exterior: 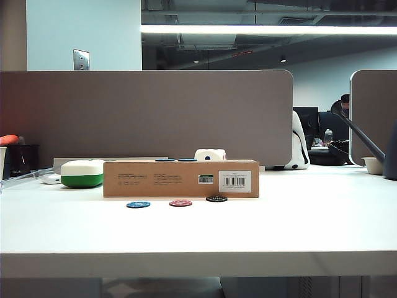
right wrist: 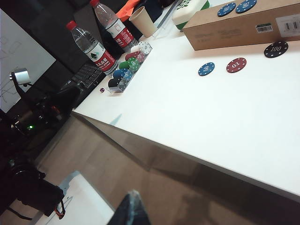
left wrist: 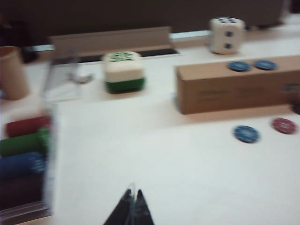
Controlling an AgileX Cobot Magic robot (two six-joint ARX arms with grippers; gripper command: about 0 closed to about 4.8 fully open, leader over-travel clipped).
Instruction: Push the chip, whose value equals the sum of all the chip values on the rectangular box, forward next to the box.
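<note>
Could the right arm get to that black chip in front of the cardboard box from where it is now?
Probably yes. The black chip lies alone on open table before the cardboard box, with the red chip beside it but apart. The right gripper sits back beyond the table's edge; the left gripper hovers elsewhere.

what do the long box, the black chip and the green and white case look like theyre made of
The rectangular box looks like matte brown cardboard: flat faces, sharp edges, a stuck-on white barcode label. The chip, black with white edge marks and a printed 100, looks like moulded plastic or clay composite; the pictures cannot settle which. The white-and-green case looks like smooth plastic, with rounded corners. Neither the left gripper nor the right gripper touches them.
</note>
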